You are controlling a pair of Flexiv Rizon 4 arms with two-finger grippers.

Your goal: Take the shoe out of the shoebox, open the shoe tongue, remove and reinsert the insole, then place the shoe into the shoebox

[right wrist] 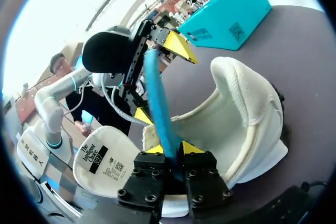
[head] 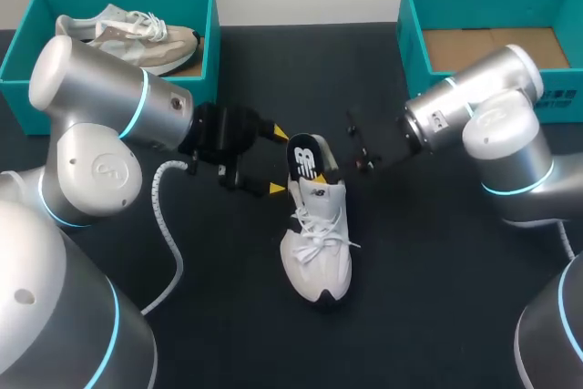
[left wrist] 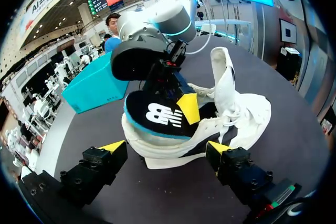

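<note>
The right pincer clamps the black insole standing from the white sneaker's heel. The left pincer gapes wide beside it. The left shoebox and the right shoebox sit in the upper corners.

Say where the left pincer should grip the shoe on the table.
Probably the heel, from the robot's left, where the open left pincer sits. The shoe stands on its sole; the right pincer holds the insole up out of the opening, so the heel's outer wall is the narrow, free part.
</note>
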